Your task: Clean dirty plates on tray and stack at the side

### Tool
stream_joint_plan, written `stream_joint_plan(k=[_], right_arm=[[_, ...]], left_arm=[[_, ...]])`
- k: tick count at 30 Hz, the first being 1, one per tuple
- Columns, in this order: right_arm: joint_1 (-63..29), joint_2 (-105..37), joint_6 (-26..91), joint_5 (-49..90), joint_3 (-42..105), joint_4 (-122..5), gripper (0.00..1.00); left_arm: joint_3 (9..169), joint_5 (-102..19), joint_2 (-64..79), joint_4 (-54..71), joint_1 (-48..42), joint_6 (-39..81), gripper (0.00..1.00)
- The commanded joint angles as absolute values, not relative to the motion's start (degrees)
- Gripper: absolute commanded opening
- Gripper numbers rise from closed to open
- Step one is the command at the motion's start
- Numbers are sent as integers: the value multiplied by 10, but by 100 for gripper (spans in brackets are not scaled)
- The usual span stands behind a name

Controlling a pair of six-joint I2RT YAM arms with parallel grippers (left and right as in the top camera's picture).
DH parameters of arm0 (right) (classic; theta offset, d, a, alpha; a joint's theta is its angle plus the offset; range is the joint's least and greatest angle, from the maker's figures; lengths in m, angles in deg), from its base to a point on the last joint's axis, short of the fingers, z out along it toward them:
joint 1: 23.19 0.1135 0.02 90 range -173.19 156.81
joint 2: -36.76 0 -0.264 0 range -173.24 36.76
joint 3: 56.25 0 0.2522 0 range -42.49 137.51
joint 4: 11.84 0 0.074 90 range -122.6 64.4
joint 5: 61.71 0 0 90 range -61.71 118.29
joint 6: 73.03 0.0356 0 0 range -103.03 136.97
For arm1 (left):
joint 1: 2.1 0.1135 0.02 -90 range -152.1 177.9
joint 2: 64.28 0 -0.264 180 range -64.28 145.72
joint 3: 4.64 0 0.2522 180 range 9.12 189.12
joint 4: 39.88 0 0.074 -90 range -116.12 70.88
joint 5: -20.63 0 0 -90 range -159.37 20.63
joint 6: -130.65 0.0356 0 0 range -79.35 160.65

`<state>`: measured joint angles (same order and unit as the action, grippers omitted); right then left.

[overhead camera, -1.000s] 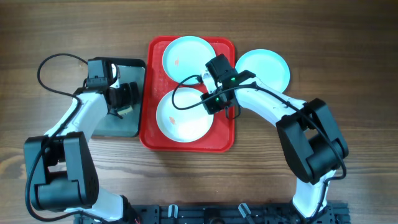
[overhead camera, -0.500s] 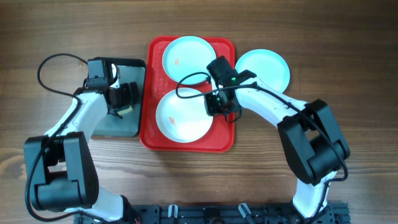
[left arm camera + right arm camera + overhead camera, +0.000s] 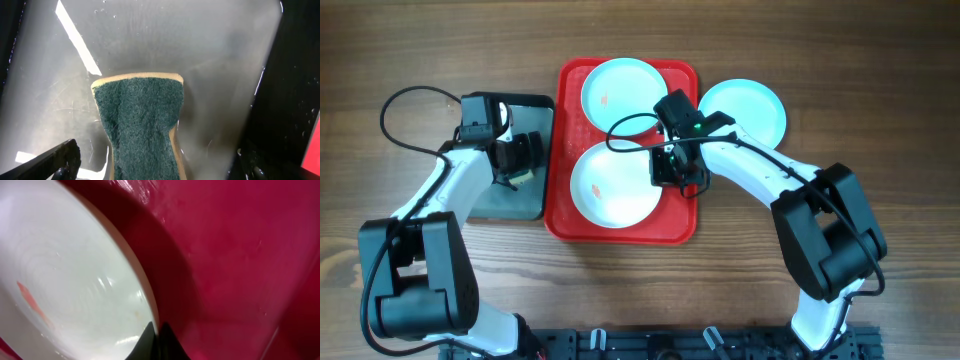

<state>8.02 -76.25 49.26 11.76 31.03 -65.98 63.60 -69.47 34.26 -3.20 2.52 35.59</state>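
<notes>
Since a second ago, the right tool [image 3: 669, 168] has been shifted slightly toward the near right part of the red tray [image 3: 672, 228] and its jaws have been closed. In the right wrist view its dark tips [image 3: 157, 339] are seen pressed together right at the rim of the white plate [image 3: 65, 280]; whether the rim is pinched between them cannot be told.

The white plate [image 3: 613, 185] is seen on the near half of the tray, marked by a small reddish streak. A light blue plate [image 3: 620, 88] with a faint red smudge is seen on the far half. A second light blue plate [image 3: 742, 108] is set on the wooden counter [image 3: 880, 60] just beside the tray's right edge; no marks can be made out on it.

The left tool [image 3: 525, 160] is held over a dark grey tray [image 3: 535, 110] with its jaws spread wide. A green-topped sponge [image 3: 137, 125] is shown between them. Both fingers are cut off at the bottom of that view.
</notes>
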Motion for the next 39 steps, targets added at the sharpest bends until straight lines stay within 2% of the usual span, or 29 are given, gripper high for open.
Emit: stream_joint_plan(k=[1, 9, 11, 15, 16, 23, 26, 29, 31, 34, 37, 39], right_arm=[[82, -746, 589, 58, 312, -667, 4], [81, -746, 636, 35, 312, -668, 5], [81, -746, 634, 35, 312, -668, 12], [81, -746, 620, 14, 312, -665, 36], [81, -746, 602, 5, 312, -660, 39], [71, -746, 464, -29, 347, -664, 40], [70, -746, 411, 25, 363, -664, 40], [72, -746, 407, 101, 365, -668, 40], [74, -746, 389, 132, 365, -671, 44], [74, -746, 380, 127, 365, -670, 60], [74, -746, 380, 127, 365, -670, 59], [74, -746, 381, 127, 365, -667, 50]], left_arm=[[632, -690, 332, -33, 27, 357, 100], [632, -690, 332, -34, 27, 357, 100], [632, -690, 332, -34, 27, 357, 100], [632, -690, 332, -33, 27, 357, 100], [632, -690, 332, -33, 27, 357, 100], [632, -690, 332, -33, 27, 357, 100], [632, -690, 332, -34, 27, 357, 100], [632, -690, 332, -34, 27, 357, 100], [632, -690, 332, -34, 27, 357, 100], [632, -690, 332, -33, 27, 357, 100], [632, -690, 332, -34, 27, 357, 100], [632, -690, 332, -33, 27, 357, 100]])
